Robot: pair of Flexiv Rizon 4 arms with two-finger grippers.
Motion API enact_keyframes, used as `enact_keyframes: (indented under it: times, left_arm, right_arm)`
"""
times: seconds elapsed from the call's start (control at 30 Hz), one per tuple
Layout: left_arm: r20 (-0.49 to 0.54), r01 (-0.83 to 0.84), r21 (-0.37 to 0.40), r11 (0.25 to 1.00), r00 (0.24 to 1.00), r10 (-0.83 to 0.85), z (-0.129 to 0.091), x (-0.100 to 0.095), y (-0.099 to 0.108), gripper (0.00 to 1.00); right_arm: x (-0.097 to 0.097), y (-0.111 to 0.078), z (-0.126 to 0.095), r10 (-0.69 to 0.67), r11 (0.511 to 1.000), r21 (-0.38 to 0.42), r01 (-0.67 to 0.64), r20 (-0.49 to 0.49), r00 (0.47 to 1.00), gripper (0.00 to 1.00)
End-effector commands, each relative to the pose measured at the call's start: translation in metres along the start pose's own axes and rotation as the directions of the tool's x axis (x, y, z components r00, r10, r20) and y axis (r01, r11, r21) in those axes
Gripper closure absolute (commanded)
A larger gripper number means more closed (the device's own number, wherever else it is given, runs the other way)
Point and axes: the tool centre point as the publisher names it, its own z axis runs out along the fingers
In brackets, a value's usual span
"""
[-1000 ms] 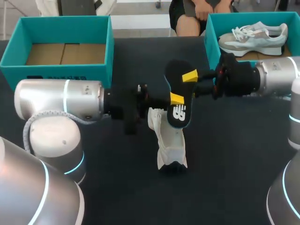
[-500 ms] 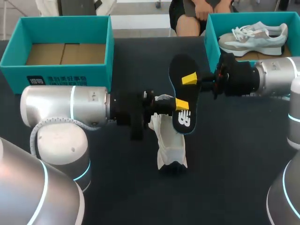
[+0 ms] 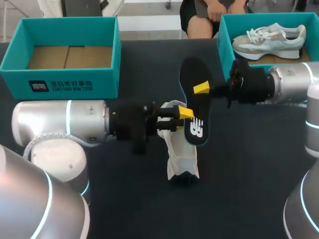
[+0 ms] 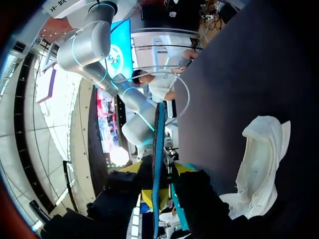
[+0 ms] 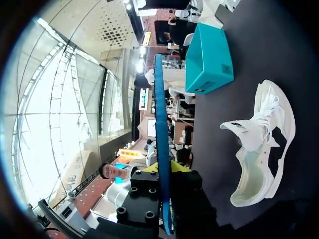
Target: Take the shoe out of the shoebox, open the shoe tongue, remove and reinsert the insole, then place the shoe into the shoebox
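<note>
Yellow-tipped fingers of the right gripper (image 5: 167, 169) are closed narrowly on the black foam insole with a blue edge (image 5: 159, 109). The right wrist view sees it edge-on, pressed from both faces. In the head view the right gripper (image 3: 201, 88) takes the insole (image 3: 191, 74) near its middle, with one yellow tip lying on the dark upper face.

The left gripper (image 4: 162, 181) also has its fingers narrow on the same insole (image 4: 158, 139), one on each face. In the head view the left gripper (image 3: 185, 113) meets it at the edge, a little nearer to the printed end. The insole is held in the air between both arms.

Below it, on the dark table (image 3: 249, 169), lies the white fabric sneaker (image 3: 180, 149). In both wrist views the white fabric sneaker (image 4: 261, 159) (image 5: 261, 149) is apart from the fingers, to one side.

Far at the left stands a teal cardboard shoebox (image 3: 75, 82) with a brown floor. A second teal shoebox (image 3: 225, 45) at the far right holds a grey and white sneaker (image 3: 269, 40).
</note>
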Motion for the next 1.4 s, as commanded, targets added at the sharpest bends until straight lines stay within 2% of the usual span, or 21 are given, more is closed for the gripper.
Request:
enact_keyframes:
  times: [0.03, 0.13, 0.27, 0.4, 0.43, 0.47, 0.5, 0.53, 0.57, 0.6, 0.73, 1.4]
  left_arm:
    - [-0.02, 0.003, -0.023, 1.0, 1.0, -0.004, -0.048, 0.006, -0.003, 0.0]
    - [-0.022, 0.018, -0.053, 0.998, 1.0, -0.019, -0.065, 0.005, 0.007, 0.0]
    - [-0.083, -0.002, -0.075, 0.997, 0.997, -0.004, -0.074, -0.005, 0.021, 0.0]
    - [-0.297, 0.011, -0.062, 0.998, 0.954, -0.029, -0.071, -0.018, 0.036, 0.0]
    - [-0.351, 0.02, -0.088, 0.996, 0.935, -0.05, -0.069, -0.022, 0.042, 0.0]
    - [-0.462, 0.002, -0.082, 0.997, 0.886, -0.04, -0.067, -0.023, 0.045, 0.0]
    - [-0.498, -0.016, -0.092, 0.996, 0.867, -0.032, -0.067, -0.024, 0.047, 0.0]
    - [-0.581, -0.027, -0.095, 0.995, 0.813, -0.033, -0.067, -0.027, 0.05, 0.0]
    - [-0.626, -0.019, -0.071, 0.997, 0.78, -0.03, -0.066, -0.028, 0.051, 0.0]
    - [-0.638, -0.015, -0.084, 0.996, 0.769, -0.042, -0.065, -0.03, 0.052, 0.0]
    - [-0.778, -0.107, -0.022, 0.994, 0.626, 0.05, -0.065, -0.034, 0.049, 0.0]
    - [-0.778, -0.107, -0.022, 0.994, 0.626, 0.05, -0.065, -0.034, 0.049, 0.0]
  right_arm:
    - [-0.005, 0.0, -0.003, 0.006, 1.0, 0.004, -0.006, -0.002, 1.0, 1.0]
    - [-0.008, 0.0, -0.005, 0.012, 1.0, 0.004, -0.012, -0.002, 1.0, 1.0]
    - [-0.012, -0.001, -0.005, 0.024, 1.0, 0.003, -0.024, -0.007, 1.0, 1.0]
    - [-0.018, -0.005, -0.003, 0.032, 0.999, -0.003, -0.032, -0.016, 0.999, 1.0]
    - [-0.019, -0.006, -0.003, 0.035, 0.999, -0.004, -0.035, -0.018, 0.999, 1.0]
    - [-0.02, -0.007, -0.002, 0.037, 0.999, -0.006, -0.037, -0.021, 0.999, 1.0]
    - [-0.021, -0.008, -0.002, 0.037, 0.999, -0.006, -0.037, -0.022, 0.999, 1.0]
    - [-0.022, -0.008, -0.001, 0.039, 0.999, -0.007, -0.039, -0.025, 0.999, 1.0]
    - [-0.023, -0.009, 0.0, 0.04, 0.999, -0.008, -0.041, -0.028, 0.999, 1.0]
    - [-0.025, -0.01, 0.0, 0.041, 0.999, -0.009, -0.041, -0.03, 0.999, 1.0]
    - [-0.027, -0.01, 0.003, 0.042, 0.999, -0.01, -0.042, -0.037, 0.998, 1.0]
    - [-0.028, -0.005, 0.002, 0.046, 0.999, 0.009, -0.046, -0.032, 0.998, 1.0]
